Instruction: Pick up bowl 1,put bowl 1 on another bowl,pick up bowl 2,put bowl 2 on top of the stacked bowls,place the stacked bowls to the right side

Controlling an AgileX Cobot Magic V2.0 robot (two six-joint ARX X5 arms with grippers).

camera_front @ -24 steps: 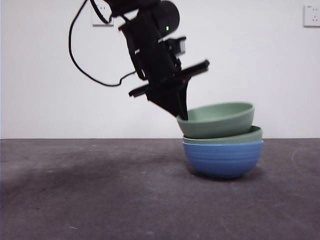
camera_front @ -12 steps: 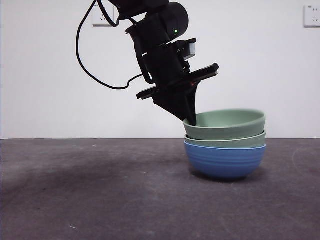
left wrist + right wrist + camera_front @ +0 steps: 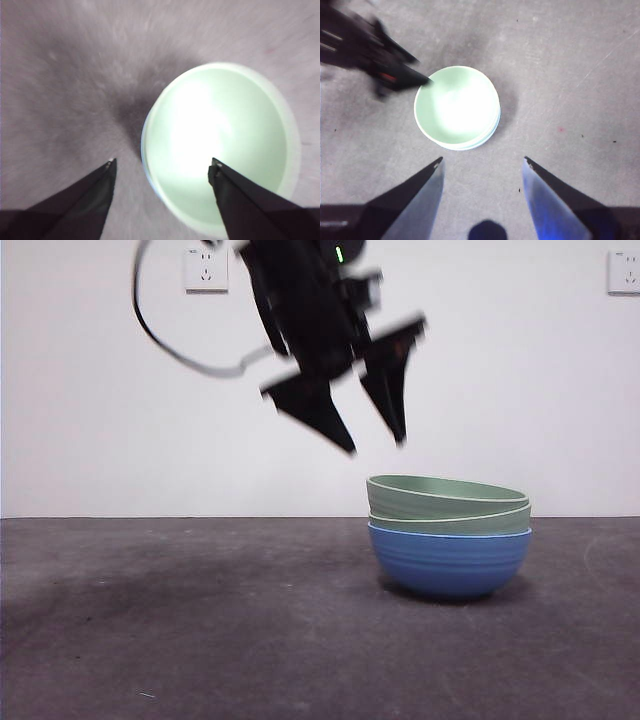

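The stacked bowls (image 3: 449, 535) sit on the dark grey worktop (image 3: 200, 630), right of centre in the front view: another bowl (image 3: 449, 560), the blue one, at the bottom, with two pale green bowls nested in it, the upper one slightly tilted. The left claw (image 3: 375, 445) hangs blurred above the stack's left edge, jaws spread apart and holding nothing, clear of the rim. The right claw (image 3: 482, 162) waits high over the worktop, its jaws also apart and empty. On the white wall behind are two sockets, one (image 3: 205, 268) near the arm's cable and another (image 3: 623, 272) at the far right.
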